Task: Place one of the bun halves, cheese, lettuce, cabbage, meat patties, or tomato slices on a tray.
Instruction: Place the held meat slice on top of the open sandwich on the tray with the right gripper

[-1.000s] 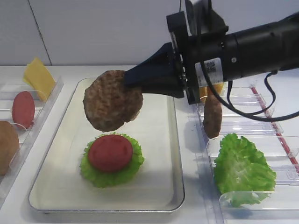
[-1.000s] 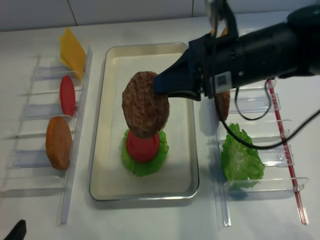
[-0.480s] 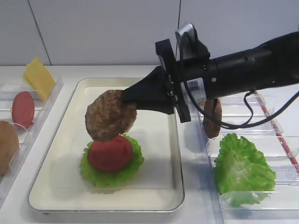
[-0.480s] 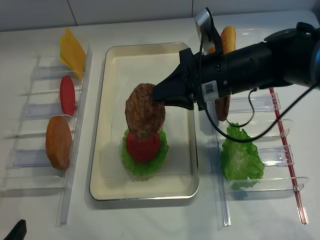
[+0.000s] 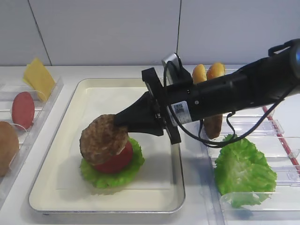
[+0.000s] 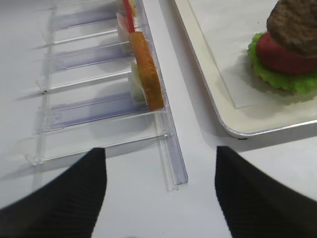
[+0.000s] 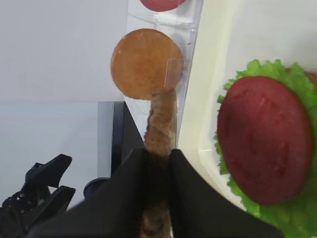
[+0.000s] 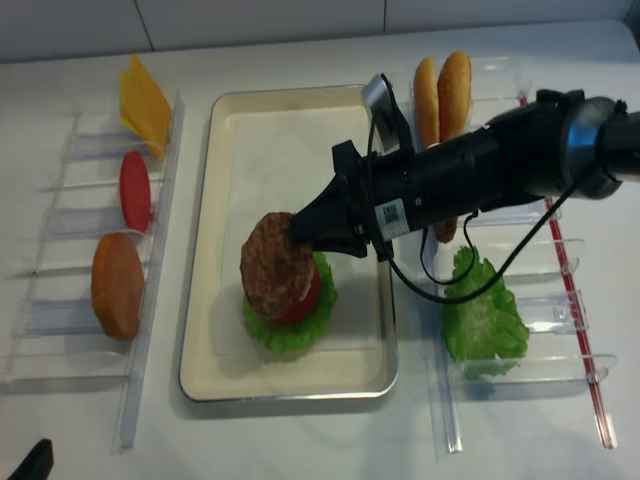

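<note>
While the right gripper (image 5: 123,125) stays clamped on the edge of a meat patty (image 5: 103,139), the patty has dropped over the last second from well above the tray (image 5: 56,194) to hanging tilted just above the tomato slice (image 5: 117,160). Placement looks nearly done; only lowering it onto the tomato and the release seem left.

Near to far: the tray holds a lettuce leaf (image 5: 110,176) with the tomato slice on it and the patty just above, still gripped. In the right-hand clear holder (image 5: 281,199), loose lettuce (image 5: 243,171) sits nearest, a second patty (image 5: 214,125) stands behind it, and two bun halves (image 5: 208,72) stand at the far end. In the left-hand holder (image 8: 140,330), a bun half (image 8: 117,284) is nearest, then a tomato slice (image 8: 134,190), then the cheese (image 8: 143,104) farthest.

The left gripper (image 6: 161,193) hangs near the left holder, fingers apart, holding nothing.
</note>
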